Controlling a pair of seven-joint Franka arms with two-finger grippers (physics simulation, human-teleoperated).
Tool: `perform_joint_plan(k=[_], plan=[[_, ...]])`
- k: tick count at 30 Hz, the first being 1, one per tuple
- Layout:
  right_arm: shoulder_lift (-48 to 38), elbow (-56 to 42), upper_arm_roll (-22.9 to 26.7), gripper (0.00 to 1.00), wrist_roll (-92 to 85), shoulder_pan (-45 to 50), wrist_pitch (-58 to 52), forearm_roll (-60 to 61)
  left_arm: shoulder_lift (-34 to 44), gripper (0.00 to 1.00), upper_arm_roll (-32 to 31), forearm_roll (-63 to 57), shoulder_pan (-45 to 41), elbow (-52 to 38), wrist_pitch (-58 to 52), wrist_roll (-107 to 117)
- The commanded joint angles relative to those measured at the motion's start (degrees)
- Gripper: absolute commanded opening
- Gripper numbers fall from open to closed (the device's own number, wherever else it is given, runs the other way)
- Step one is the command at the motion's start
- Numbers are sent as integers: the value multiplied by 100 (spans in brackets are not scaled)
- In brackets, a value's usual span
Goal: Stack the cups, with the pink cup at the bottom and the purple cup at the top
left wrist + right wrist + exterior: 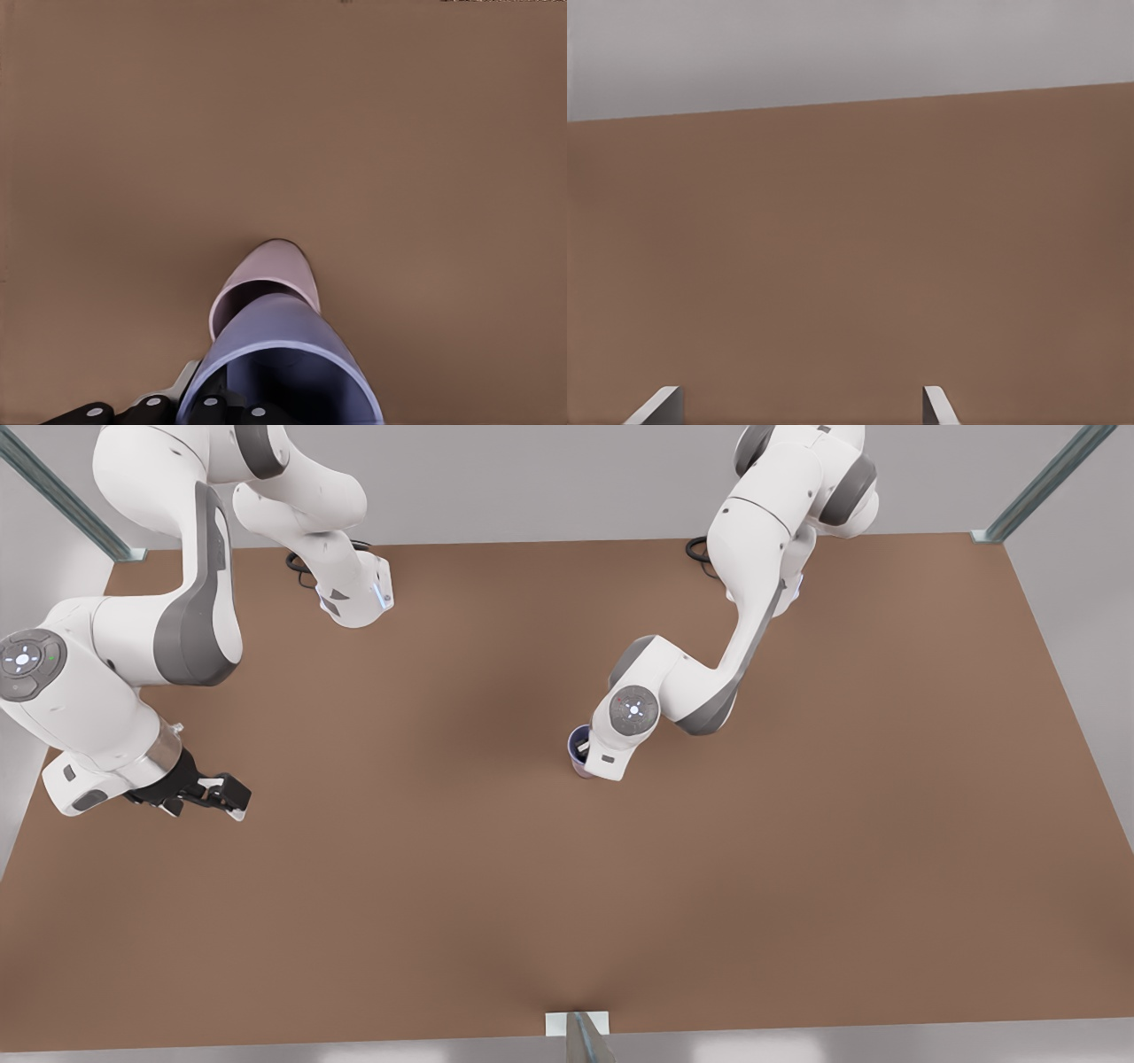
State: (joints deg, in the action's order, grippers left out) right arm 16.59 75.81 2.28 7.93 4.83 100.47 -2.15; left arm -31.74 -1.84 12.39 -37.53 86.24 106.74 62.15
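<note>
The purple cup [276, 326] is being held by the left gripper [221, 394], whose fingers are being kept closed across the cup's wall near the rim, one seemingly inside and one outside. The cup is being carried directly above the pink cup [270, 266], with its base at or just within the pink cup's mouth; how deep it is seated cannot be told. The pink cup is being left upright on the table [443, 886].

The right gripper [229, 795] is being kept waiting well away from the pink cup, towards the front view's left, with its fingers [657, 407] spread wide and nothing between them.

Several risks are being run here. If the purple cup is being lowered off-centre, the pink cup's rim is likely to be caught and the light cup tipped or pushed aside. If release is being made before the purple cup is seated, it may be dropped askew. The finger inside may drag the cup up when withdrawn.

Both cups are being shown as smooth, matte, thin-walled tapered tumblers without handles, probably slippery and easily toppled. The table is being rendered as a flat, plain brown surface.
</note>
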Motion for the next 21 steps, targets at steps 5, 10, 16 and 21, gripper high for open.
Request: perform_joint_plan(k=[5, 10, 16, 21], plan=[[29, -4, 1, 100, -19, 0, 69, 13, 1, 21, 0, 0, 18, -2, 40, 280], [20, -13, 1, 100, -19, 9, 69, 13, -34, 21, 0, 0, 9, 7, 57, 280], [29, -4, 1, 100, -19, 9, 69, 13, -34, 54, 0, -9, 9, 24, 84, 236], [29, -4, 1, 100, -19, 9, 78, 13, -34, 54, 0, -17, 26, 24, 84, 192]])
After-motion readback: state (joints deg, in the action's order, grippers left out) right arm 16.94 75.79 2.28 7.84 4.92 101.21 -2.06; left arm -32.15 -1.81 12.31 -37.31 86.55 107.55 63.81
